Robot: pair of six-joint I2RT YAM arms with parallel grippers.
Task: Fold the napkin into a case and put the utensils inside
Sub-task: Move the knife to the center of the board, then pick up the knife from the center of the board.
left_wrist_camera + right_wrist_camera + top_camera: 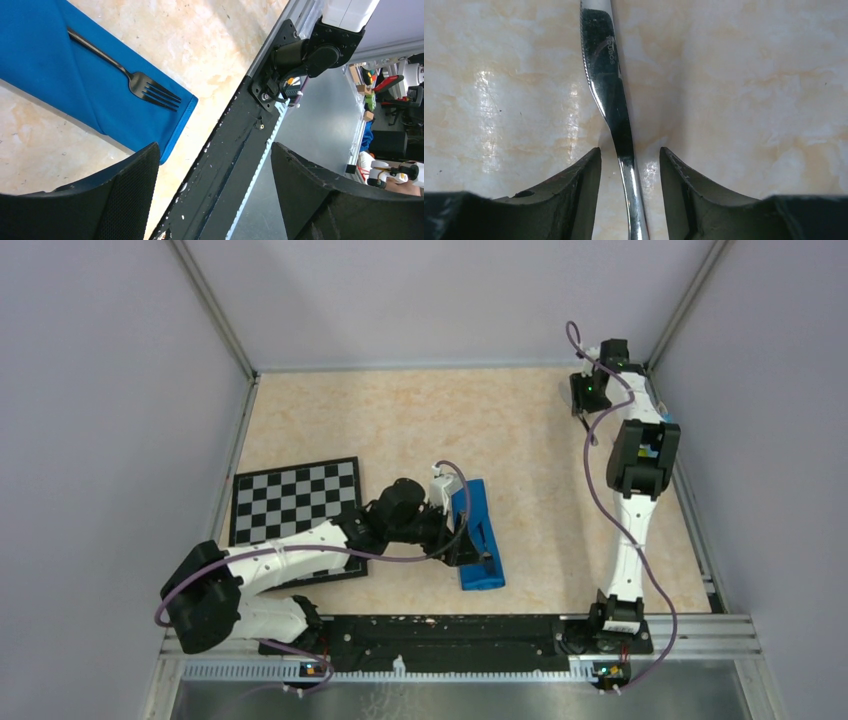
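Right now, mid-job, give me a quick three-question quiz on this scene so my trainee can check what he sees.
1. True or false: the black fork rests on the folded blue napkin.
2. What lies on the table between the fingers of the right tool? A) silver knife B) spoon C) chopstick
3. Fill in: the left tool is ___ and holds nothing.
Key: 1 true; 2 A; 3 open.
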